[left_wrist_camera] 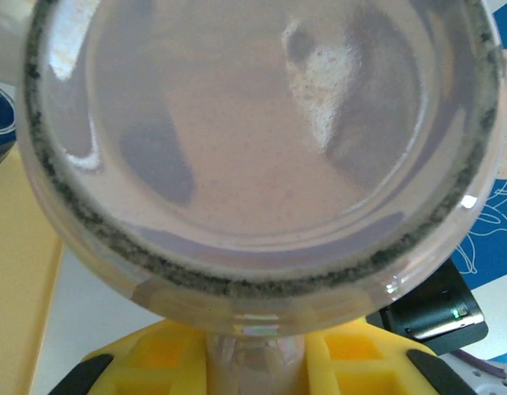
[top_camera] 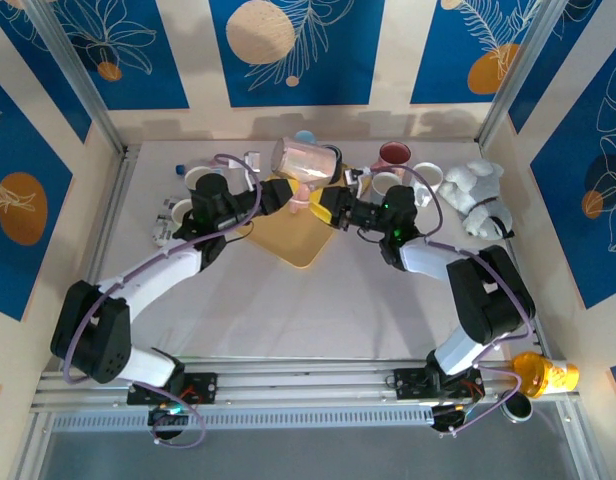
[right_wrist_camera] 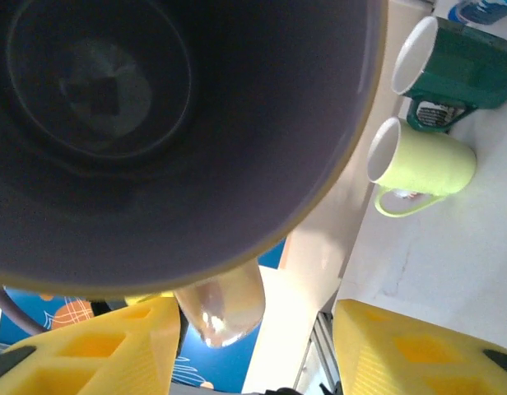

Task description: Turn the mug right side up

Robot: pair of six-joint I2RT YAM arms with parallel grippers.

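the left gripper [left_wrist_camera: 253,366] has its yellow fingers [left_wrist_camera: 155,362] pressed in on the handle [left_wrist_camera: 253,350] of the pale pink mug [left_wrist_camera: 253,148], pinching it from both sides, with the mug's flat base turned to the left wrist camera. the right gripper [right_wrist_camera: 262,346] faces the mug's dark open mouth [right_wrist_camera: 155,123]. its fingers [right_wrist_camera: 402,346] are spread apart with the handle [right_wrist_camera: 220,304] in the gap, close to one finger and well clear of the other; they hold nothing. from above, the mug [top_camera: 306,160] hangs tipped on its side over the far edge of the yellow tray [top_camera: 288,240], base to the left and mouth to the right. the left gripper [top_camera: 286,198] and right gripper [top_camera: 326,205] meet just beneath it. nothing lies between the two grippers apart from the handle. right of the mug on the table [top_camera: 318,310] stand one dark red mug [top_camera: 393,155] and two white mugs [top_camera: 386,183], with one white plush toy [top_camera: 475,195] further right. the right wrist camera also takes in one dark green mug [right_wrist_camera: 455,70] and one pale yellow-green mug [right_wrist_camera: 426,164], close beside each other. one orange cup [top_camera: 545,375] sits at the near right corner.
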